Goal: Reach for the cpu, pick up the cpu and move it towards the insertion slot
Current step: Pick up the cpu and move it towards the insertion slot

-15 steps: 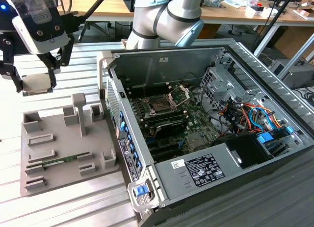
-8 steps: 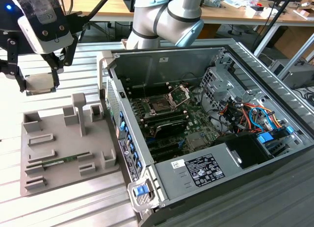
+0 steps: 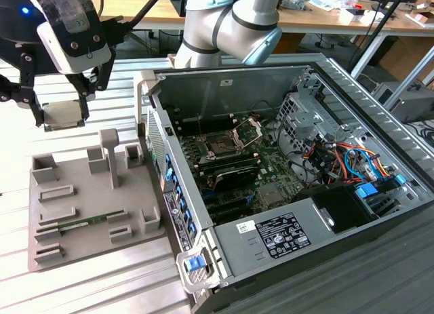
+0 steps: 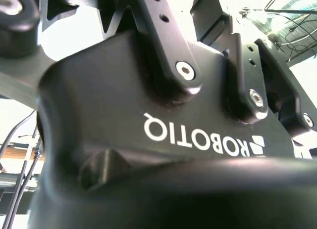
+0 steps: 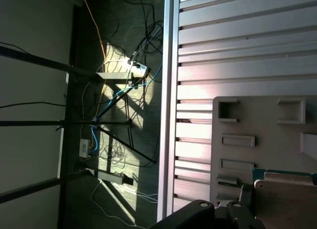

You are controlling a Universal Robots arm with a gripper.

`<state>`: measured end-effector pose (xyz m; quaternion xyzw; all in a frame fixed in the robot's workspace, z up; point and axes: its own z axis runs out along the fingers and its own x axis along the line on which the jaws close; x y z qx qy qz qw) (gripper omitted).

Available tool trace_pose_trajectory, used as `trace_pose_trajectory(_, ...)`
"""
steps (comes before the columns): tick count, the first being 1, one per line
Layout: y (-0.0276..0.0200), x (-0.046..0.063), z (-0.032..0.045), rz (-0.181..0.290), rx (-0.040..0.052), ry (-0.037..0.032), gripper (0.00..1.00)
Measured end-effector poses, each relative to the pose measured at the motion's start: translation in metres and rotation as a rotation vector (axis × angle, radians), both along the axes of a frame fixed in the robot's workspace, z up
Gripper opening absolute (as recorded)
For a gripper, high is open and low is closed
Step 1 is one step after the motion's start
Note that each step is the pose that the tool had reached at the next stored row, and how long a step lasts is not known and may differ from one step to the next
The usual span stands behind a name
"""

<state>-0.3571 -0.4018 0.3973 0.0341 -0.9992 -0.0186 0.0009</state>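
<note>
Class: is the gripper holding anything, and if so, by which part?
Yes: the gripper holds the cpu, pinched by two opposite edges between its fingers, in the air off the grey tray.

I've got the cpu [image 3: 63, 114] on screen: its top is a dull, brushed silvery-beige metal, nipped between matt black fingers of the gripper [image 3: 60, 112]. In the second wrist view the gripper's housing reads as smooth satin-black metal with small bright steel screw heads. The grey tray [image 3: 74, 212] looks like matt moulded plastic. The table [image 3: 20, 148] is ribbed bare aluminium with a soft sheen. The computer case [image 3: 224, 83] is flat grey sheet metal. The insertion slot [image 3: 220, 146] is dark, and its frame is shiny bare metal. The arm [image 3: 224, 22] has a smooth, silvery shell.
</note>
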Motion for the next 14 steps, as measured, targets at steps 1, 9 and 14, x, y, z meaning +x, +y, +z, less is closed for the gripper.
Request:
trace_pose_trajectory(1, 0.0000, 0.001, 0.0000, 0.000, 0.0000, 0.0000, 0.55)
trace_pose_trajectory(9, 0.0000, 0.007, 0.0000, 0.000, 0.0000, 0.0000, 0.55)
trace_pose_trajectory(14, 0.0000, 0.011, 0.0000, 0.000, 0.0000, 0.0000, 0.55)
